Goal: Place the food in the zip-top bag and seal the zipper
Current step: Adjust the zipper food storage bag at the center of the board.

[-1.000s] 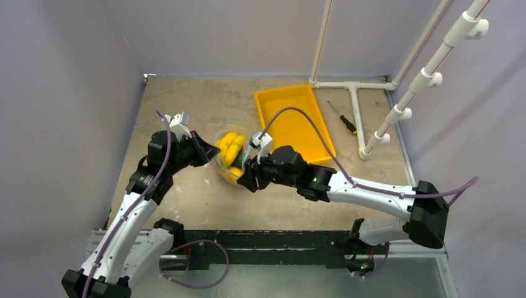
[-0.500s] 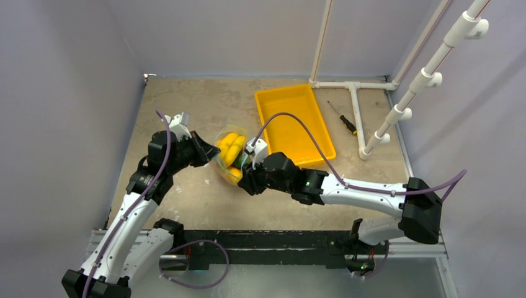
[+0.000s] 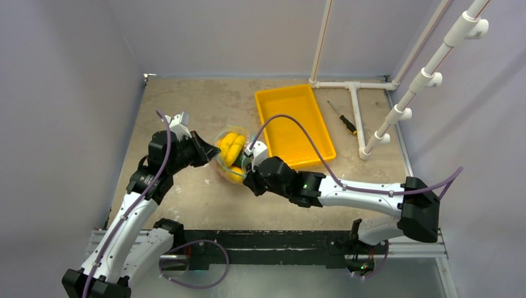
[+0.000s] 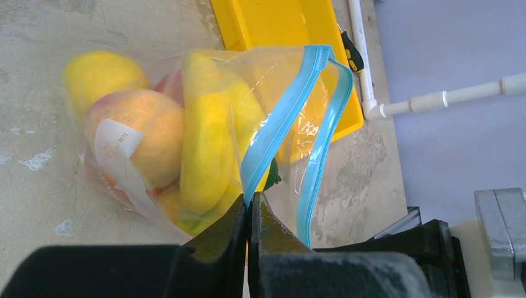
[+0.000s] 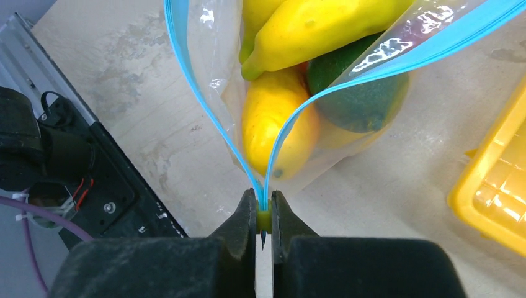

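A yellow rectangular tray [image 3: 286,99] lies on the far right part of the mottled beige table [image 3: 186,105], turned slightly off square. Just right of it lies a screwdriver [image 3: 347,124] with a black and yellow handle, its shaft pointing toward the far side. White pipes [image 3: 355,118] rest flat on the table beside the screwdriver, and more rise at the far right corner. Lavender-grey walls [image 3: 62,93] enclose three sides. A black rail [image 3: 267,248] runs along the near edge.
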{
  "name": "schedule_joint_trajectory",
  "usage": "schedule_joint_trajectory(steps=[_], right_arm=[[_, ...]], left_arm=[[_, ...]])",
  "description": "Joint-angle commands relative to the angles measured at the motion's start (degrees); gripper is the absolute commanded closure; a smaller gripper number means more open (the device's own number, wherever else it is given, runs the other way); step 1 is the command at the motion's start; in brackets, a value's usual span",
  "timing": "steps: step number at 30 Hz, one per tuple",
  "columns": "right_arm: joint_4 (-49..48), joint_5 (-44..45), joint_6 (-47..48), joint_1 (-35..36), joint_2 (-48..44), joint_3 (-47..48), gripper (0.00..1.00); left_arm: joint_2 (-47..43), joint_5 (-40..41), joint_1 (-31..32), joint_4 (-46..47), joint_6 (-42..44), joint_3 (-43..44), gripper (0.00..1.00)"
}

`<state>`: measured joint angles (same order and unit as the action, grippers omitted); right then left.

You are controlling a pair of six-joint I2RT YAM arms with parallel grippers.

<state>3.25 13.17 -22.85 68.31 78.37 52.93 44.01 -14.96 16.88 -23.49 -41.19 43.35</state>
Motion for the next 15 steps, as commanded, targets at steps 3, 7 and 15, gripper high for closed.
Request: schedule_joint_trajectory(steps=[3,7,15], right_arm=[[0.52,4.87,1.58,0.72,-2.83,4.35,1.00],[1.75,4.90,4.66,0.86,-2.59,7.67,1.00],[7.86,2.57,13.76,0.84,1.61,16.98,1.00]], left_arm=[[0.02,0.51,-0.19,1.18,-0.07,0.61,1.00],[-0.19,1.81,-0.19,-0.06,0.89,2.14,0.96],[0.23,7.12,-0.19,-5.18,6.38,10.83,0.74]])
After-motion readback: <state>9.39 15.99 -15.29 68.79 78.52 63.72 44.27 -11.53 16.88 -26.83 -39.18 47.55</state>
